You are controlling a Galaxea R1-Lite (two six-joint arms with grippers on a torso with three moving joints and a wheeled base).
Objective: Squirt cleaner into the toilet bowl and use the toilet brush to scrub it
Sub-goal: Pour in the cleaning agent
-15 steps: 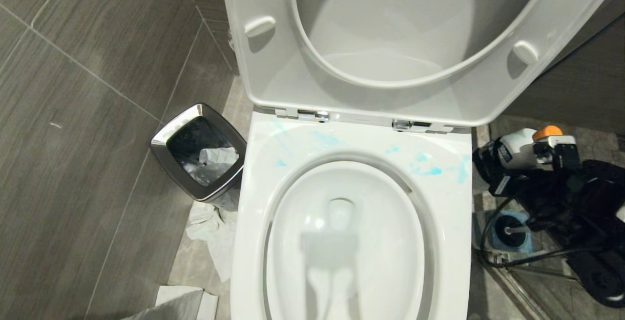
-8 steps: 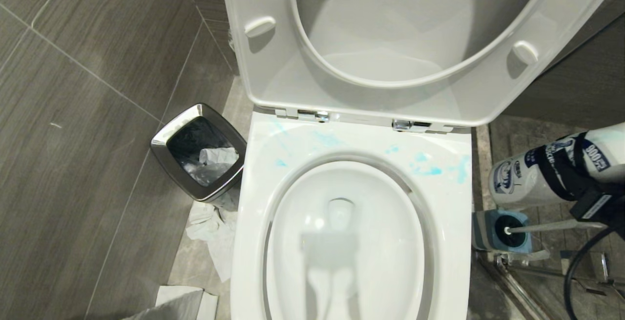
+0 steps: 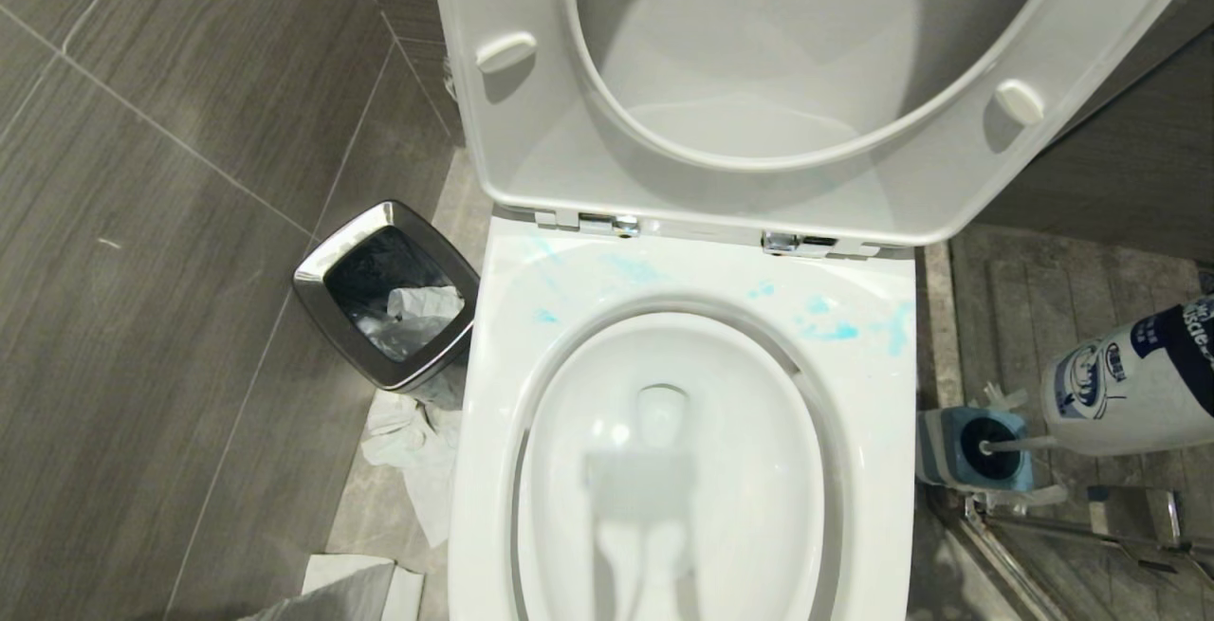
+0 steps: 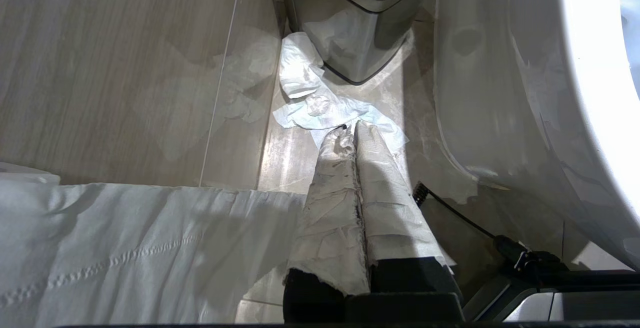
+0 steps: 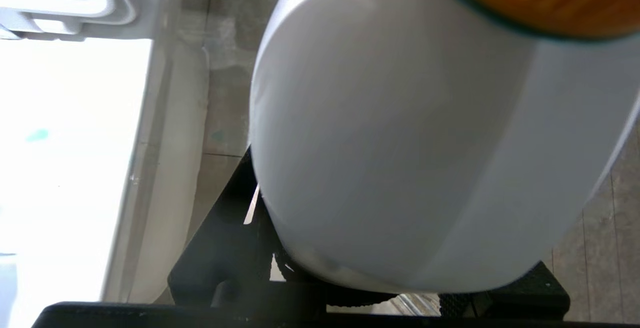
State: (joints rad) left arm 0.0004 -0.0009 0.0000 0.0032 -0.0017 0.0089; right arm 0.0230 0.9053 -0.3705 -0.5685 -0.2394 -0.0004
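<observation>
The white toilet bowl (image 3: pixel 877 469) fills the middle of the head view, seat and lid raised, with blue smears on its back rim (image 3: pixel 827 330). The cleaner (image 3: pixel 1129 384), a white bottle with a blue-printed label, lies tilted at the right edge, its base toward the bowl. Up close, the cleaner (image 5: pixel 390 132) fills the right wrist view, orange cap at the far end, and my right gripper (image 5: pixel 385 288) is shut on its body. The toilet brush (image 3: pixel 1020 444) stands in its blue holder (image 3: pixel 977 450) below the bottle. My left gripper (image 4: pixel 352 130) is shut, its fingers wrapped in paper, low beside the bowl.
A steel-rimmed trash bin (image 3: pixel 384 294) stands left of the toilet with crumpled tissue (image 3: pixel 408 441) on the floor by it. White paper (image 3: pixel 351 588) lies at the bottom left. A metal rail (image 3: pixel 1091 536) runs along the floor at the bottom right.
My right arm has swung out to the right with the cleaner. The bottle went from cap-up beside the bowl to lying base-first at the frame's edge, and the gripper left the head view.
</observation>
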